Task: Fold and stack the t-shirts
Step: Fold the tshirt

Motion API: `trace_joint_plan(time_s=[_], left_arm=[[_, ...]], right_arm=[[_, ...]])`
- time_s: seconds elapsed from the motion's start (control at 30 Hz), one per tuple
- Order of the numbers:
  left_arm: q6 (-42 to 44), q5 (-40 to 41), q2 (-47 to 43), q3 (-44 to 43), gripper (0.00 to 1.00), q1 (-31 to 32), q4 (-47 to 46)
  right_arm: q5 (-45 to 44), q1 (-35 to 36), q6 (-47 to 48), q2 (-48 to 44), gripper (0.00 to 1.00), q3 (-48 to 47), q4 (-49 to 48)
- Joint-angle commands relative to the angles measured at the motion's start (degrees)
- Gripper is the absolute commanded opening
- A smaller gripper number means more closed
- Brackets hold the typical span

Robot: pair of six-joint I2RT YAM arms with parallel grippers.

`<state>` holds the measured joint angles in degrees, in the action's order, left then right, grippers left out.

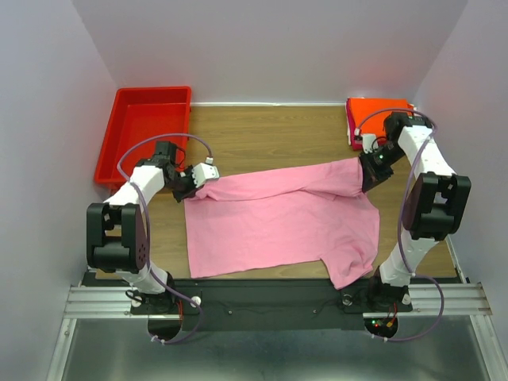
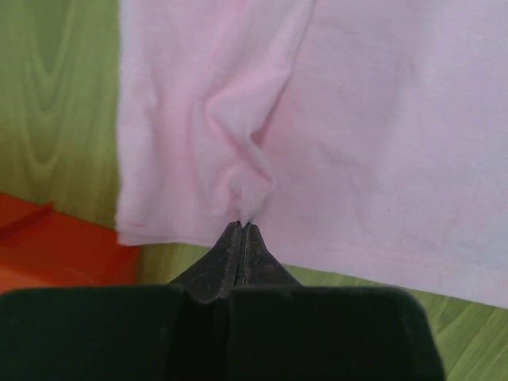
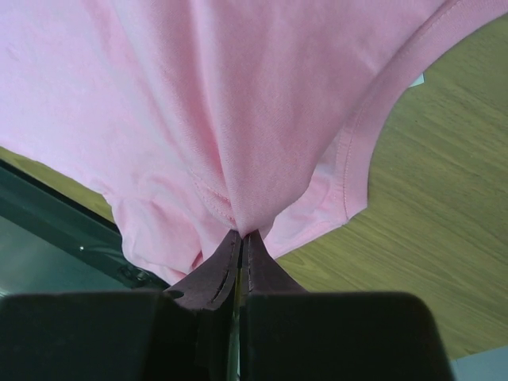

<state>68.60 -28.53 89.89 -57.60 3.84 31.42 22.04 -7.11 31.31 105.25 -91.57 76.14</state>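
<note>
The light pink t-shirt is spread across the wooden table, held at its far edge by both arms. The left gripper is clamped on a pinch of cloth at the shirt's far left corner; in the left wrist view the fingers are seen pressed together with a small pucker of pink fabric rising just ahead of the tips. The right gripper is likewise clenched on the shirt's far right part; in the right wrist view the fabric is gathered straight into the closed tips, with a hemmed edge curving off to the right of them. Between the two grippers the far edge is drawn into a raised band, while the near half lies flat, one sleeve hanging over the near edge of the table. A folded orange shirt is seen beyond the right gripper at the far corner, apparently already done. A red tray stands beyond the left gripper. The fold of the pink shirt is judged to be at its first stage only; folding and stacking remain to be done.
</note>
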Motion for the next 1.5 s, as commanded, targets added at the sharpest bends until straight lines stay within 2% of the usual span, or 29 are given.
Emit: trace_joint_plan(time_s=[0.0, 0.6, 0.97, 1.27, 1.33, 1.37, 1.43, 1.47], left_arm=[[1.27, -2.58, -3.49, -3.48, 0.00, -1.55, 3.91], [7.68, -4.42, -6.21, -7.52, 0.00, -5.24, 10.59], [11.38, -4.43, -6.48, -6.12, 0.00, -5.77, 14.11], [11.12, -0.56, -4.90, -0.41, 0.00, -5.77, 9.10], [10.68, -0.29, -4.37, -0.14, 0.14, -5.77, 8.31], [10.24, -0.21, -4.37, -0.23, 0.30, -5.77, 8.13], [10.15, -0.64, -4.19, -0.84, 0.39, -5.77, 9.26], [10.33, -1.86, -4.37, -1.80, 0.47, -5.77, 9.88]], right_arm=[[0.63, -0.44, 0.94, -1.10, 0.01, -2.56, 3.40], [-2.44, -0.44, 2.35, -12.96, 0.01, 3.15, 3.49], [-4.82, -0.44, 3.23, -11.38, 0.01, 7.90, 3.40], [-6.22, -0.44, 4.46, -8.14, 0.01, 11.67, 2.70], [-6.13, -0.53, 4.29, -7.00, 0.01, 11.85, 2.53], [-5.96, -0.45, 4.20, -6.64, 0.01, 11.77, 2.09], [-5.00, -0.44, 3.67, -5.33, 0.01, 11.33, 1.82], [-4.82, -0.44, 3.32, -4.80, 0.01, 10.72, 1.39]])
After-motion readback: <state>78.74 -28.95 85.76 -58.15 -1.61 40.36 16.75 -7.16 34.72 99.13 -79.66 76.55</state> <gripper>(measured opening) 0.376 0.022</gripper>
